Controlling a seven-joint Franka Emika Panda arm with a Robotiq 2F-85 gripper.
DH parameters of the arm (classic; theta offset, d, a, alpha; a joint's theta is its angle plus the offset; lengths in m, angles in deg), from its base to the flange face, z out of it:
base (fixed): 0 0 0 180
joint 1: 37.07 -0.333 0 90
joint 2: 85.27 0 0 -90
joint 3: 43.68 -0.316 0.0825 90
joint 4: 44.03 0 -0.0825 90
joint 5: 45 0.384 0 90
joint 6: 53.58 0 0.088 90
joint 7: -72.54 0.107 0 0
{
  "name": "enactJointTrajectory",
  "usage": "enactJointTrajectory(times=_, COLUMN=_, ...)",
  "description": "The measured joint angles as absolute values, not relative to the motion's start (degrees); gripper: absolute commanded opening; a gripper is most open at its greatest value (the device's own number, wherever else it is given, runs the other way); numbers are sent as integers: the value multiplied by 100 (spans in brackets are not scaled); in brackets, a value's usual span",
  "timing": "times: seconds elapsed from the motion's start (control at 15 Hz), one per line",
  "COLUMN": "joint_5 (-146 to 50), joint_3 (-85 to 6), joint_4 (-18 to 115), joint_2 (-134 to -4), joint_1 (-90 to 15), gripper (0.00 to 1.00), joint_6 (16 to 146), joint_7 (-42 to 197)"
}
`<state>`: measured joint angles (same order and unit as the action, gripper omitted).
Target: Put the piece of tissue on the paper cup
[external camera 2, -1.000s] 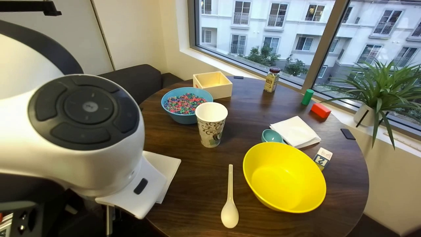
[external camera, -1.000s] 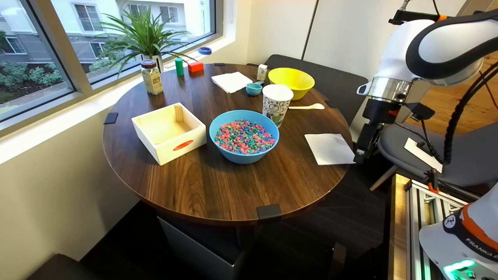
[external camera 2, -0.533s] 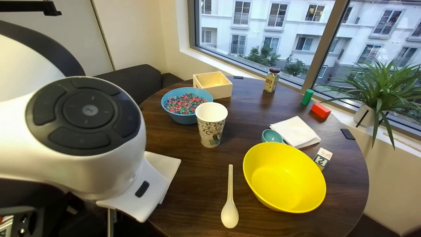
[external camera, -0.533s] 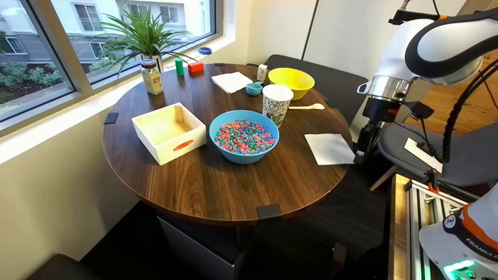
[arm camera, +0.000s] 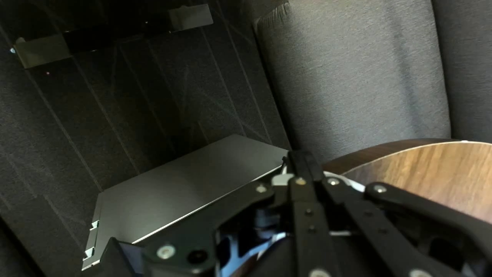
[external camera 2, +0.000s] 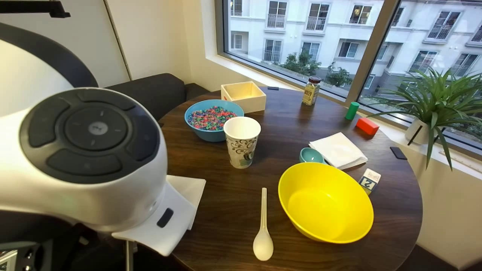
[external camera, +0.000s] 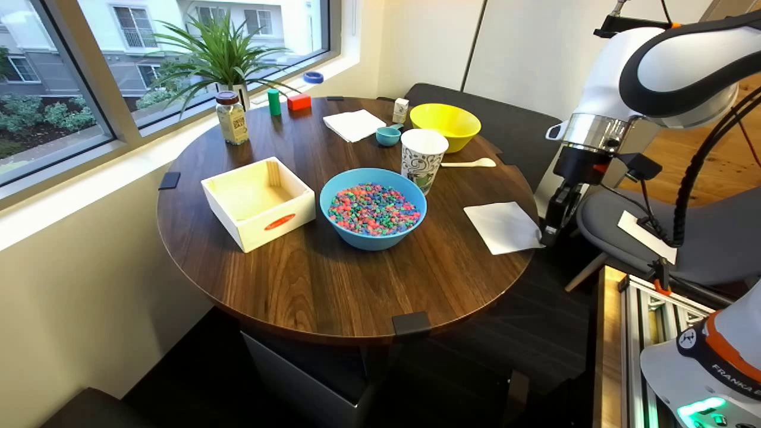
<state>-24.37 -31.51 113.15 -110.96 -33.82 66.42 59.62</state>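
Note:
The piece of tissue [external camera: 502, 227], a thin white square, lies by the table's edge on the robot's side, one corner reaching the fingertips. An exterior view shows only part of the tissue [external camera 2: 192, 185], since the arm covers the rest. My gripper [external camera: 548, 239] points down at the table's rim, its jaws together on that corner. In the wrist view the gripper [arm camera: 305, 158] is shut, and a white strip of the tissue [arm camera: 355, 185] shows behind the fingers. The paper cup [external camera: 421, 160], white with swirly print, stands upright beside the blue bowl; its mouth [external camera 2: 242, 128] is uncovered.
A blue bowl [external camera: 373, 235] of coloured beads almost touches the cup. Around them are a yellow bowl [external camera 2: 325, 203], a white spoon [external camera 2: 263, 241], a small teal cup [external camera: 388, 137], a folded white sheet [external camera: 354, 125] and a wooden box [external camera: 258, 205]. A grey chair [external camera: 701, 232] stands beyond the table's edge.
The jaws have come together at the tissue's corner. With that, the sheet has turned and shifted slightly, and its near edge looks less flat. The arm has barely moved.

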Motion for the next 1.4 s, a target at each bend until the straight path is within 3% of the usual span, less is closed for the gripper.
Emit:
enactJointTrajectory(times=0.2, joint_5=-2435, joint_3=-3122, joint_4=11309, joint_2=-11096, joint_1=-3382, gripper=4, joint_6=6663, joint_7=5871)
enactJointTrajectory(times=0.27, joint_5=-2435, joint_3=-3123, joint_4=11300, joint_2=-11097, joint_1=-3383, gripper=27, joint_6=6663, joint_7=5848)
enactJointTrajectory(times=0.4, joint_5=-2434, joint_3=-3137, joint_4=11303, joint_2=-11125, joint_1=-3393, gripper=31, joint_6=6663, joint_7=5781)
enactJointTrajectory(times=1.0, joint_5=-2435, joint_3=-3271, joint_4=11303, joint_2=-11205, joint_1=-3438, gripper=99, joint_6=6663, joint_7=5762)
enactJointTrajectory(times=1.27, joint_5=-2435, joint_3=-3269, joint_4=11303, joint_2=-11205, joint_1=-3433, gripper=100, joint_6=6663, joint_7=5764)
enactJointTrajectory(times=1.33, joint_5=-2435, joint_3=-3263, joint_4=11303, joint_2=-11205, joint_1=-3433, gripper=82, joint_6=6664, joint_7=5764)
enactJointTrajectory(times=1.4, joint_5=-2430, joint_3=-3258, joint_4=11303, joint_2=-11205, joint_1=-3433, gripper=74, joint_6=6665, joint_7=5764)
